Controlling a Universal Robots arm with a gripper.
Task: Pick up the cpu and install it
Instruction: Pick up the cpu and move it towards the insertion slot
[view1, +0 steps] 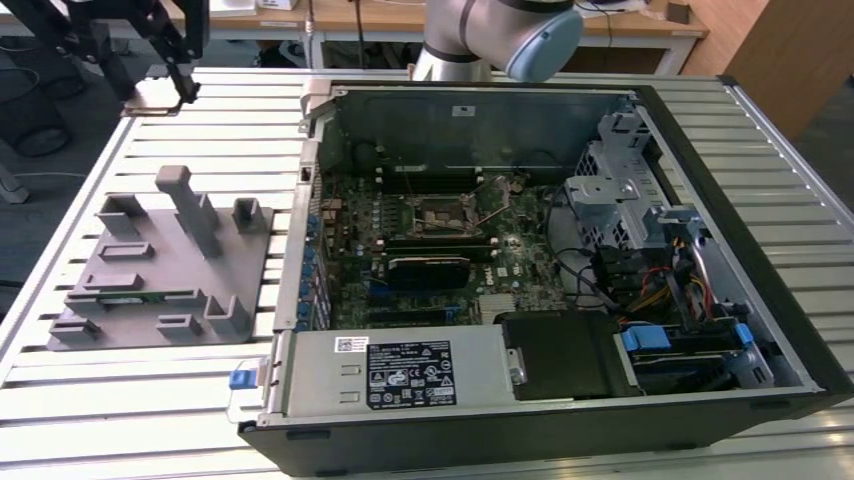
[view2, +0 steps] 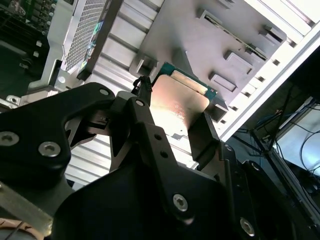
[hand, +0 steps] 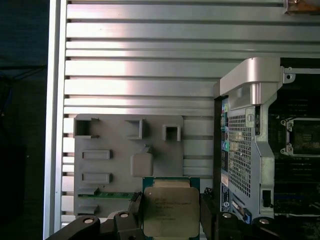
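The cpu (hand: 167, 210), a small square chip with a silvery top and a green rim, sits between the two black fingers of my gripper (hand: 169, 214), which is shut on it. In the second wrist view the cpu (view2: 180, 102) hangs clear of the grey tray (view2: 190, 30) behind it, with my gripper (view2: 175, 112) clamped on two opposite edges. The tray (hand: 115, 145) lies below, on the slatted table beside the open computer case. The dark cpu socket (view1: 441, 212) framed in metal sits mid-motherboard; in the first wrist view, the socket (hand: 302, 137) is inside the case.
The grey tray (view1: 147, 270) has upright posts and slots, with a thin green memory strip (hand: 107, 195) lying in it. The case's metal wall (hand: 250, 150) stands between tray and motherboard. Inside are a drive cage (view1: 621, 190), cables and a power supply (view1: 387, 370). A dark stand (view1: 167, 50) stands at the exterior view's far left.
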